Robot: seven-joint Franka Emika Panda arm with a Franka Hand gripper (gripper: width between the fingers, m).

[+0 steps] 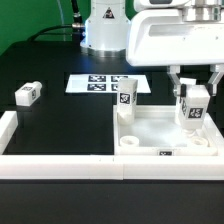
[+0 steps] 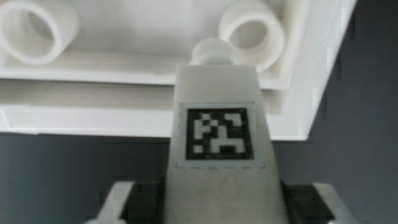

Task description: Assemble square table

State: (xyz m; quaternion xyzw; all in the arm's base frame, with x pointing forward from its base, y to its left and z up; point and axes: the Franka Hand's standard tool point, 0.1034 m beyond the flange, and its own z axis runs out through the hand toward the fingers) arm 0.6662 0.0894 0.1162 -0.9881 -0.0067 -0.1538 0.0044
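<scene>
**Exterior view.** The table top point(image 1: 160, 130) lies on the black table point(image 1: 70, 125) toward the exterior view's right, with white border rails point(image 1: 60, 165) running beside it. A standing leg point(image 1: 126, 97) rises upright from the top's far corner on the exterior view's left and appears seated. The gripper point(image 1: 193, 95) is clamped on a held leg point(image 1: 193, 108), which is upright over the top's side on the exterior view's right. Whether its lower end touches the top cannot be told. A loose leg point(image 1: 27, 94) lies well apart on the exterior view's left, and a fourth leg stands at the top's far corner on the right, partly hidden behind the held leg. Judged stage: two legs fitted, a third being placed, the last outstanding. The marker board point(image 1: 100, 83) lies beyond.

**Wrist view.** The fingers point(image 2: 128, 200) press the held leg point(image 2: 217, 90) from both sides. Its tip points toward a round corner socket point(image 2: 249, 35) in the table top point(image 2: 107, 85). A second socket point(image 2: 39, 35) looks empty.

**Labels.** Only black-white tags appear, on the legs, the top's front rim point(image 1: 166, 153) and the marker board. No words or brand can be read.
</scene>
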